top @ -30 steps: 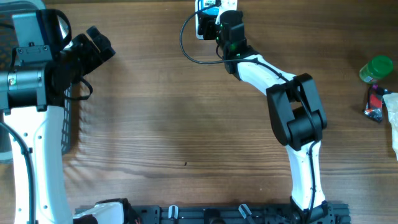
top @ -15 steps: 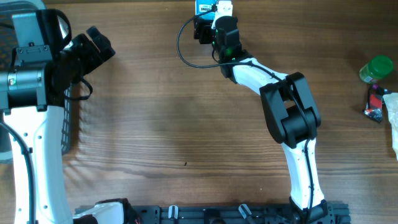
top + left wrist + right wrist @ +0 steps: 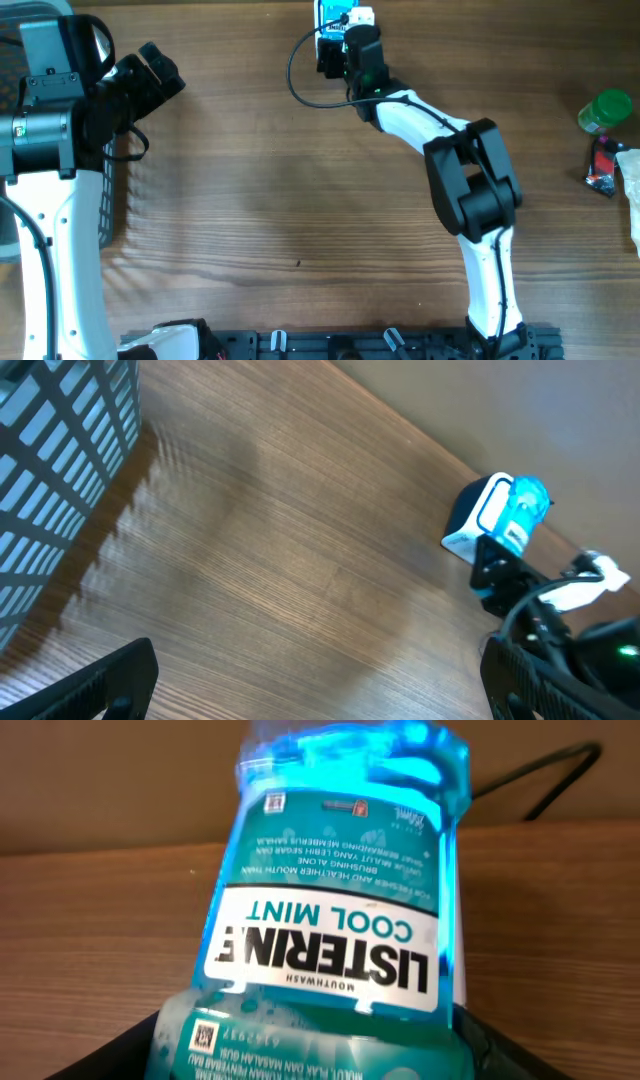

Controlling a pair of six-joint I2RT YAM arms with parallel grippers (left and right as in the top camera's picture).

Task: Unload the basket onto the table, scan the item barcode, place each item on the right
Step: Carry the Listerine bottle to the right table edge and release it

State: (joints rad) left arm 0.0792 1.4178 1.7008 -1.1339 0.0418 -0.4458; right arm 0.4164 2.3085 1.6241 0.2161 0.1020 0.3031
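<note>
Mouthwash bottle (image 3: 328, 14), overhead, stays pinched in the right claw (image 3: 338, 38), nudged slightly toward the near edge of the table (image 3: 250, 200) and a little left. Left wrist: left claw (image 3: 325, 680) spread, bottle well ahead of it. Right wrist: label (image 3: 320, 945) fills the view above the claw; the scan looks underway.

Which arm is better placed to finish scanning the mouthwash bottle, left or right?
Right. Its pincer grips the mouthwash bottle, while the left pincer hangs open and empty near the basket, far from the bottle.
</note>
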